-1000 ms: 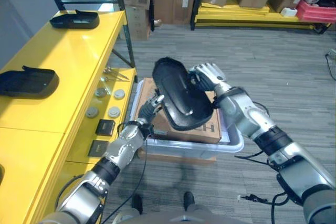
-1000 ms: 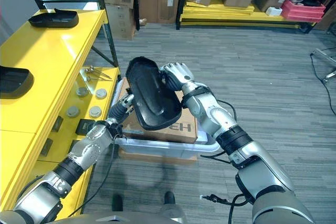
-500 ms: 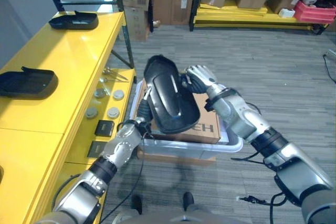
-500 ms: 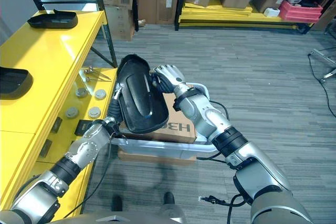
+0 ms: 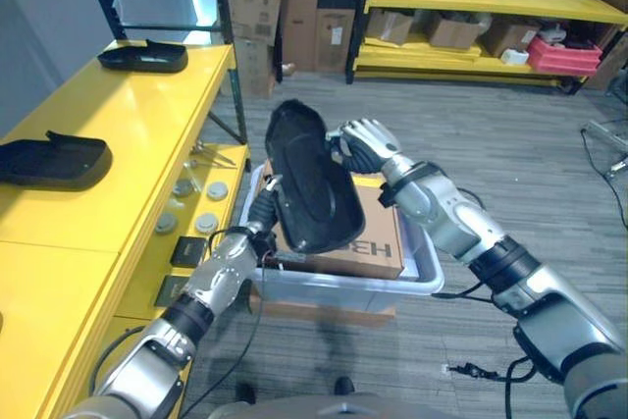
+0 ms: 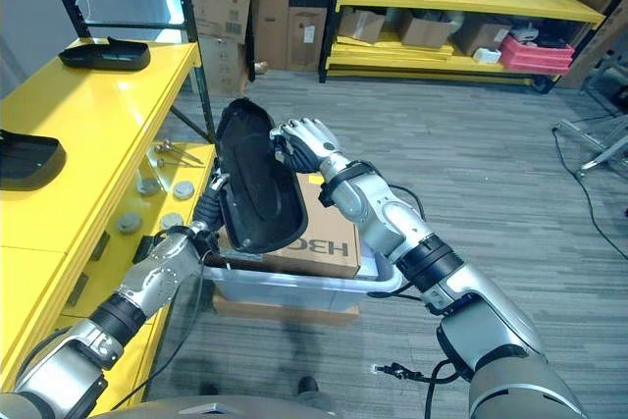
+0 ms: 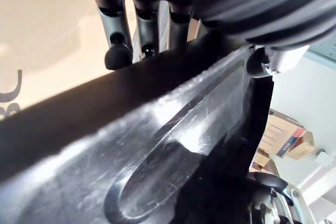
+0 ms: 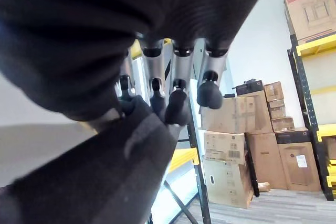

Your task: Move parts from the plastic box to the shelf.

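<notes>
Black moulded part held up on edge above the plastic box, tilted, its long axis running from 11 to 5 o'clock. Right hand clamped on its upper edge at about 1 o'clock, fingers curled over the rim — dark tips pressing the black surface in the right wrist view. Left hand tucked against the lower edge at about 8 o'clock; straight fingers lying along the part's rim in the left wrist view, thumb over the rim, on the part's inner face.

Inside the clear plastic box, a brown cardboard box with dark printed letters on its top, partly covered by the part. Unreadable beyond that.

At 9 o'clock, a glossy yellow shelf carrying two more black parts; on its lower ledge, round metal discs and small dark blocks. Grey carpeted floor; at 12 o'clock, stacked cartons and a low yellow rack with boxes and a red bin.
</notes>
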{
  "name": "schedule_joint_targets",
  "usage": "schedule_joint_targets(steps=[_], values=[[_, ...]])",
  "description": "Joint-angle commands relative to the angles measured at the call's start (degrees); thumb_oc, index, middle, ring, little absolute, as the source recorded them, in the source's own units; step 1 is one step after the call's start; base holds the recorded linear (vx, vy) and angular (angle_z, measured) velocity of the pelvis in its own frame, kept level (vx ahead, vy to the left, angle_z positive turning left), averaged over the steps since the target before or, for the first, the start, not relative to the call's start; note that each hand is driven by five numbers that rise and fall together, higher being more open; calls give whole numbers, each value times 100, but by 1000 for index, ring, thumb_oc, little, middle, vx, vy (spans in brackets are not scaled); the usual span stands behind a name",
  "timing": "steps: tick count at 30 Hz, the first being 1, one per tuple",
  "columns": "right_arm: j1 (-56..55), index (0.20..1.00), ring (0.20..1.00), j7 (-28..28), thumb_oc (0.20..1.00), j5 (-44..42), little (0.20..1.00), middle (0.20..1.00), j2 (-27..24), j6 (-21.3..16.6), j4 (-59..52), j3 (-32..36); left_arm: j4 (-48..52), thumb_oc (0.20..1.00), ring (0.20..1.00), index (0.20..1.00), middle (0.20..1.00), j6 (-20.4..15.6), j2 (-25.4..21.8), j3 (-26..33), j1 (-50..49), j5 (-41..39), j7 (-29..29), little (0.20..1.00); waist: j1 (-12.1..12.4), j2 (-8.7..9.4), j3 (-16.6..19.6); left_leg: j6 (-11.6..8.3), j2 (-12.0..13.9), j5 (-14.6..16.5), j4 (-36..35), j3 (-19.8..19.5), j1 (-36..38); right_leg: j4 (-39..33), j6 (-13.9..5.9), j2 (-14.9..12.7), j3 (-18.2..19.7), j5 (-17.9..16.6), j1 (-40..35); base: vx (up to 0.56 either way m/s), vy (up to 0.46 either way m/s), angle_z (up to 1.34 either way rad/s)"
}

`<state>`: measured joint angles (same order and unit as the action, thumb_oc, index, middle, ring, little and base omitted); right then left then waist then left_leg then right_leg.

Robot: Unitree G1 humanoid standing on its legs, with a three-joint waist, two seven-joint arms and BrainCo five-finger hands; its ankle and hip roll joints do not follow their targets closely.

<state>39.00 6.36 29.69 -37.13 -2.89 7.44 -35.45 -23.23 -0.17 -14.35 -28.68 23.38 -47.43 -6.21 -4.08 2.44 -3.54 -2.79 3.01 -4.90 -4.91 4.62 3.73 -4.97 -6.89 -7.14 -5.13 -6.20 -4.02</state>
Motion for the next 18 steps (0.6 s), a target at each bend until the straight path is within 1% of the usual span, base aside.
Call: schedule_joint_targets(steps=[1,2,3,4,5,10,12,18], values=[[350,200,200,81,200,-223,200,200,547,-670,-619,-287,38,200,200,200,200,-882,637,-18,1010,857,-305,200,127,25,284,-146,201,388,-9,73,174,97,-223,-121,-22,411,-185,0,0,0],[302,429,429,124,429,-310,429,429,596,-696,-623,-242,53,200,200,200,200,-894,657,-12,992,1030,-366,200,130,29,282,-153,201,385,-9,72,177,96,-220,-116,-32,422,-190,-21,-30,0],[307,1000,1000,202,1000,-340,1000,1000,625,-706,-643,-185,43,200,200,200,200,-914,624,14,977,1297,-487,200,135,28,291,-156,205,380,-9,69,186,97,-213,-108,-35,436,-199,-19,-39,1],[251,1000,1000,284,1000,-482,1000,1000,634,-740,-717,-68,98,200,200,200,200,-977,568,56,965,1576,-605,200,129,27,298,-163,217,381,-9,76,192,102,-211,-100,-40,449,-205,-15,-34,0],[72,1000,1000,452,1000,-843,1000,1000,750,-771,-861,239,124,200,200,200,200,-1019,497,184,960,1792,-788,200,114,6,296,-159,216,383,-9,94,204,100,-208,-99,-24,448,-214,0,0,0],[-63,1000,1000,553,1000,-1032,1000,1000,749,-834,-1117,524,206,200,200,200,200,-1093,442,358,968,2129,-1002,200,99,-21,312,-164,222,385,-9,126,235,98,-210,-99,-18,449,-229,0,0,0],[-155,1000,1000,610,1000,-1092,1000,1000,695,-856,-1301,741,275,200,200,200,200,-1091,398,437,984,2540,-1186,200,87,-35,330,-172,224,384,-9,134,245,101,-206,-97,-21,456,-233,0,0,0],[-591,1000,1000,853,1000,-1563,1000,1000,724,-967,-1749,1480,412,200,200,200,200,-1114,273,722,918,3168,-1526,200,42,-55,371,-192,229,383,-9,150,257,91,-204,-82,-24,456,-241,0,0,0]])
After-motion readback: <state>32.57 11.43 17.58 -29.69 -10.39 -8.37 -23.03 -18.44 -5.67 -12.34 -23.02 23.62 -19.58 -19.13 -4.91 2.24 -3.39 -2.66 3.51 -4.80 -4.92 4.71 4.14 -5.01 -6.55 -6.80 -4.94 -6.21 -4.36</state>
